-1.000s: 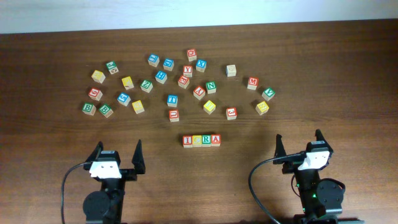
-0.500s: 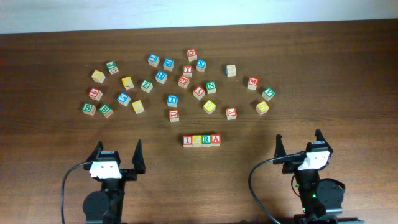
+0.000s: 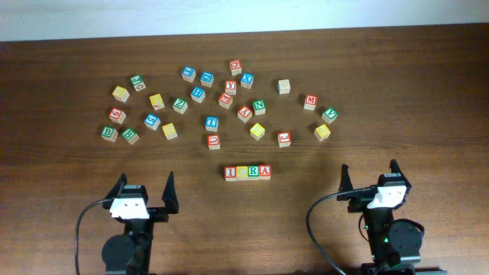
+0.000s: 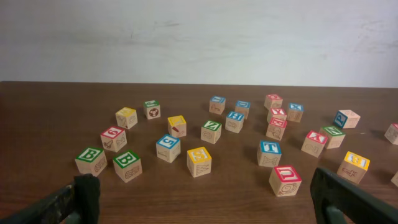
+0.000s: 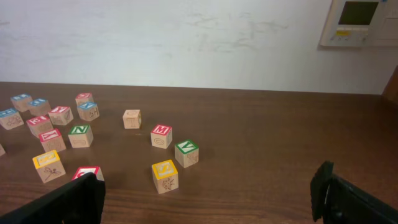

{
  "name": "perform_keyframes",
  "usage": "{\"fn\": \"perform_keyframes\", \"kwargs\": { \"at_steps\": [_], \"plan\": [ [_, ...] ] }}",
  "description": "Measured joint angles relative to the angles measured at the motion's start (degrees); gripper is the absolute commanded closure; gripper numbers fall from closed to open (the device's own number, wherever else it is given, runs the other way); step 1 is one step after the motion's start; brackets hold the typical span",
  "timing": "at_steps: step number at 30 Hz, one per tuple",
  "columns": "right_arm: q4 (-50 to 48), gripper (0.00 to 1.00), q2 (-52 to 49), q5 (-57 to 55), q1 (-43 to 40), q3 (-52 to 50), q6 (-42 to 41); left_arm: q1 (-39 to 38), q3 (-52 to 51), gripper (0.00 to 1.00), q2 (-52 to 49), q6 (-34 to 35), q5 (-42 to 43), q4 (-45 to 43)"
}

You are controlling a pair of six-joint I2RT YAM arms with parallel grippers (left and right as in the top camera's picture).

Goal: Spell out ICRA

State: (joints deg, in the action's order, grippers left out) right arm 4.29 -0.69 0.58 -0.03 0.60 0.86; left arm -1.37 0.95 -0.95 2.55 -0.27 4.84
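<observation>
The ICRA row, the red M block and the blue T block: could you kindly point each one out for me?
ICRA row [image 3: 247, 172]: overhead view, top side, where C meets R.
red M block [image 5: 161, 130]: right wrist view, its top face.
blue T block [image 4: 269, 147]: left wrist view, its top face.

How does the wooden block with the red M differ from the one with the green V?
The red M wooden block has a red top frame; the green V wooden block has a green one. The M block lies farther back, the V block nearer and to the right. Both are wooden cubes.
</observation>
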Motion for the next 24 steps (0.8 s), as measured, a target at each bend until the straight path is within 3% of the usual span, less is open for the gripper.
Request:
{"fn": "perform_keyframes", "kwargs": {
  "at_steps": [24],
  "plan": [
    [0.0, 0.02, 0.0, 0.0, 0.0, 0.0, 0.5, 0.0, 0.0, 0.01, 0.0, 0.0, 0.0, 0.0]
  ]
}}
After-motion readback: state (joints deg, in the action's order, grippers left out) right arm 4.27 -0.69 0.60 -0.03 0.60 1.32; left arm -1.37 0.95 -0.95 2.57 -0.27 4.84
